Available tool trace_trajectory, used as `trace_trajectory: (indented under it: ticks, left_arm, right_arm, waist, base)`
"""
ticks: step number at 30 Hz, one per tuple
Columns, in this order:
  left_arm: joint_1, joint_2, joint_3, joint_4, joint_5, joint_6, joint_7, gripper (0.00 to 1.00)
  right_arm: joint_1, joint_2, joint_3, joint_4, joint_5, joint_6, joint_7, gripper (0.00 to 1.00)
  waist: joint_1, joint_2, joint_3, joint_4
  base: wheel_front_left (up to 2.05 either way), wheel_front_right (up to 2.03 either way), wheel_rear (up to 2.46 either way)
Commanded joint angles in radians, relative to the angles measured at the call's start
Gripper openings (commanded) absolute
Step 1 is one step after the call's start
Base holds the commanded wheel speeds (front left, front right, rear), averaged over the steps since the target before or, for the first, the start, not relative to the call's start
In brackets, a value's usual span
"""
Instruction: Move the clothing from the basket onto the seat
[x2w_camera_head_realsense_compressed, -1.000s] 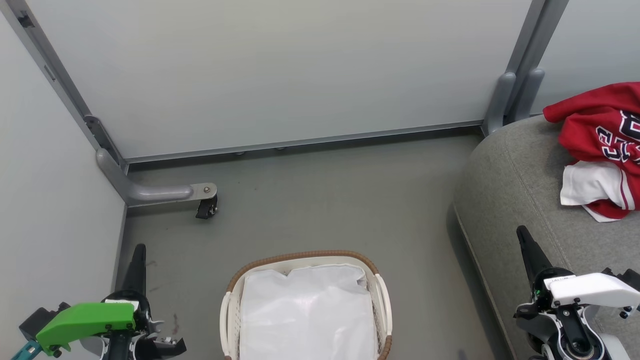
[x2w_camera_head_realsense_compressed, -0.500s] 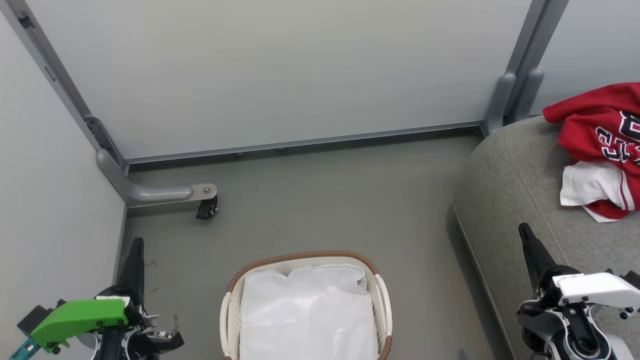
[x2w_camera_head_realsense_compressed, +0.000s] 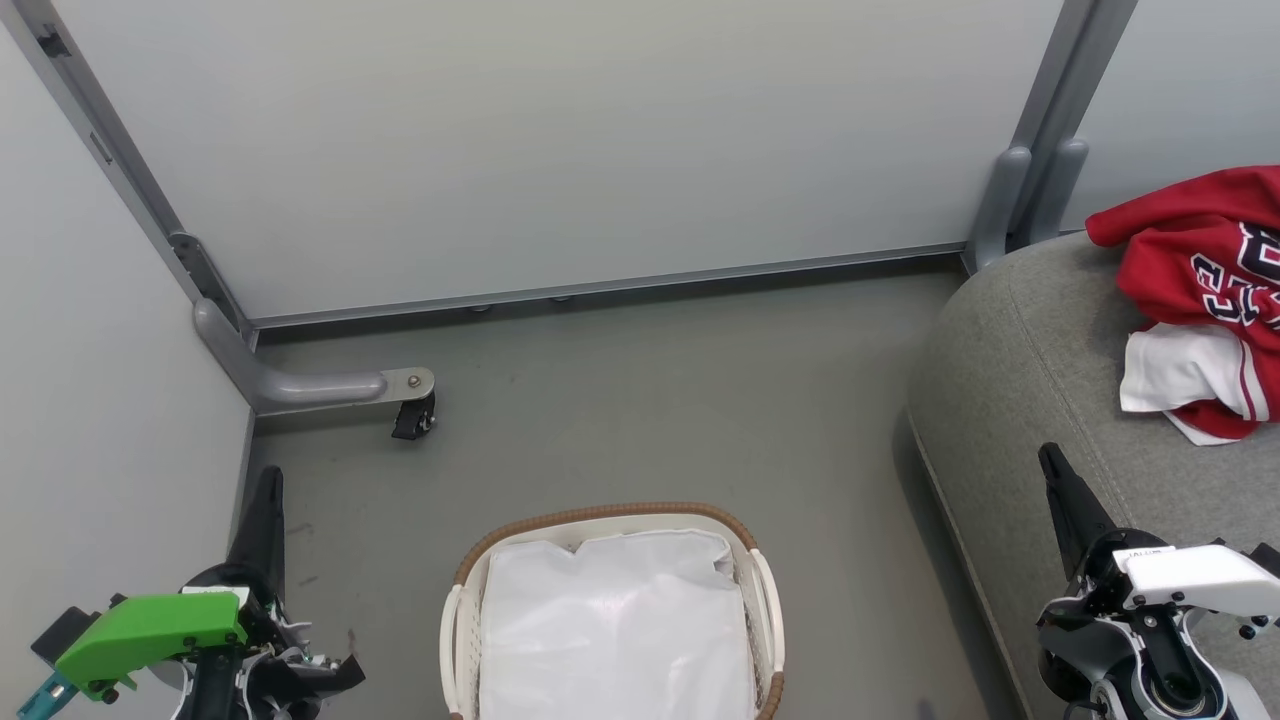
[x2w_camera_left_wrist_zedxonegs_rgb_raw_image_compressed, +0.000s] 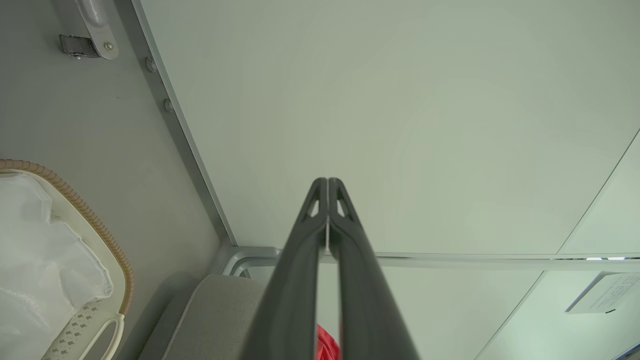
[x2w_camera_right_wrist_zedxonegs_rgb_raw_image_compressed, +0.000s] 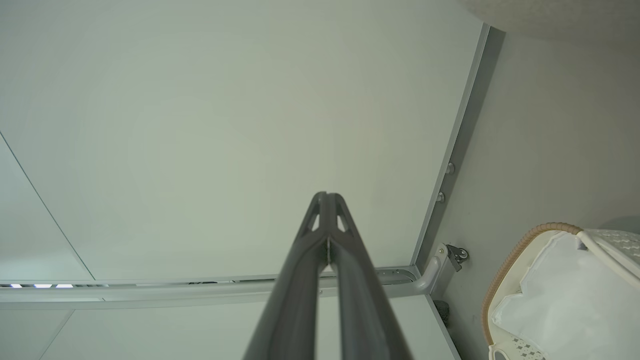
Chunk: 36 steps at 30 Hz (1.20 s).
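Bare grey floor (x2w_camera_head_realsense_compressed: 650, 400) lay open between the basket (x2w_camera_head_realsense_compressed: 600, 512) and the wall panel (x2w_camera_head_realsense_compressed: 560, 150). A castor bracket (x2w_camera_head_realsense_compressed: 320, 385) jutted out at left; the seat (x2w_camera_head_realsense_compressed: 1020, 380) walled the right side.

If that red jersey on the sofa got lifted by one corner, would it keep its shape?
Probably not: the red jersey lies crumpled in soft folds on the grey sofa cushion, so it would likely droop and hang. It looks thin, so probably light for its size. Being cloth, it should not roll or break.
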Motion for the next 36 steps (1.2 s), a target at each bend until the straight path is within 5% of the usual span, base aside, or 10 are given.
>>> trace_trajectory:
  ticks: [1, 36]
  left_arm:
    - [-0.011, 0.005, 0.002, -0.002, -0.003, -0.006, 0.003, 0.0]
    - [-0.011, 0.005, 0.002, -0.002, -0.003, -0.006, 0.003, 0.0]
  right_arm:
    - [0.005, -0.006, -0.003, -0.005, 0.003, -0.001, 0.002, 0.0]
    - [0.006, -0.006, -0.002, -0.005, 0.003, -0.001, 0.002, 0.0]
  waist:
    - [0.0, 0.0, 0.0, 0.0]
    - [0.0, 0.0, 0.0, 0.0]
  base:
    - [0.0, 0.0, 0.0]
    - [0.0, 0.0, 0.0]
